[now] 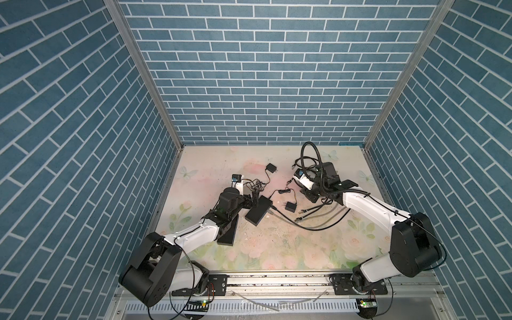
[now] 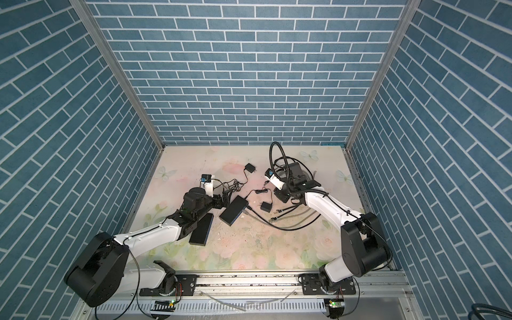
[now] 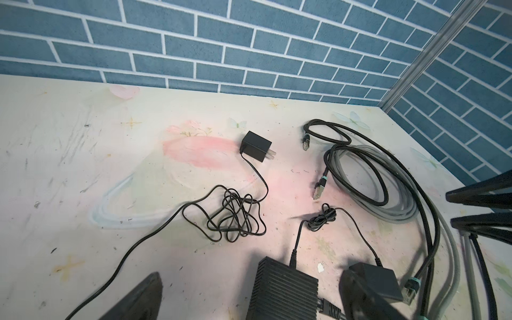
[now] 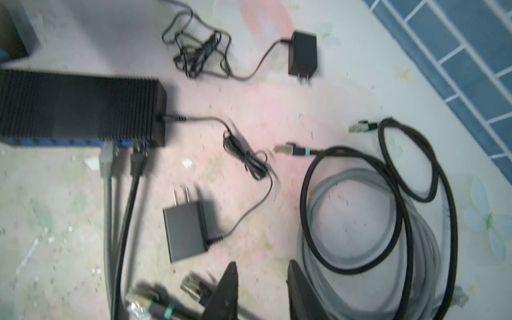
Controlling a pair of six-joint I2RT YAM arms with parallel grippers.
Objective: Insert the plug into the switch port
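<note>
The black ribbed switch (image 1: 257,211) (image 2: 233,211) lies mid-table, its blue port face turned to the right arm. In the right wrist view a grey plug (image 4: 106,162) and a black plug (image 4: 138,162) sit in the switch (image 4: 77,108) ports. Loose plugs lie near: one teal-banded plug (image 4: 289,149) (image 3: 318,188), and two plugs (image 4: 194,288) beside my right gripper (image 4: 263,279) (image 1: 309,198). It is open over bare table, holding nothing. My left gripper (image 3: 249,293) (image 1: 256,199) is wide open and straddles the switch's (image 3: 285,291) far end without gripping it.
Two black power adapters (image 1: 290,206) (image 1: 271,168) lie on the table with tangled thin cords (image 3: 235,216). Coiled grey and black cables (image 4: 374,221) lie by the right gripper. A second black box (image 1: 228,234) lies under the left arm. Blue brick walls enclose three sides.
</note>
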